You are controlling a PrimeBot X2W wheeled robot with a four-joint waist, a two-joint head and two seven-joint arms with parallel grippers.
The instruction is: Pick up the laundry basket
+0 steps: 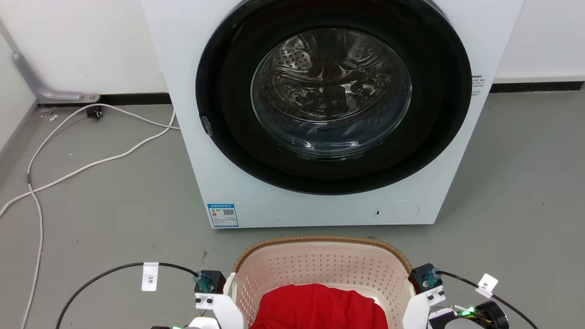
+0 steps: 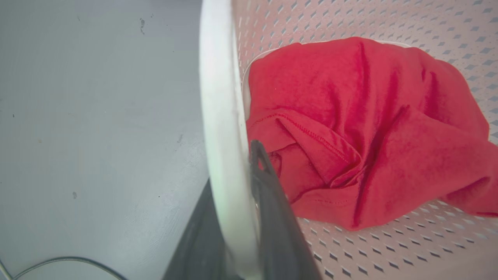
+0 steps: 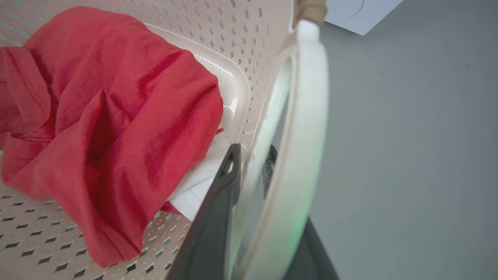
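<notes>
The laundry basket [image 1: 320,240], cream and perforated with a brown woven-look rim, stands low in the head view, just in front of the washing machine. A red garment [image 1: 320,305] lies inside it. My left gripper [image 2: 233,167] is shut on the basket's white left handle [image 2: 220,116], one dark finger [image 2: 272,217] inside the wall and one outside. On the other side my right gripper [image 3: 253,155] is shut on the white right handle [image 3: 307,116] in the same way. In the head view both wrists flank the basket, the left [image 1: 209,282] and the right [image 1: 427,276].
A white front-loading washing machine [image 1: 457,192] with its round dark door closed stands right behind the basket. White cables [image 1: 91,160] trail over the grey floor at the left, near a grey pipe [image 1: 27,68] by the wall. A white cloth [image 3: 194,190] shows under the red garment.
</notes>
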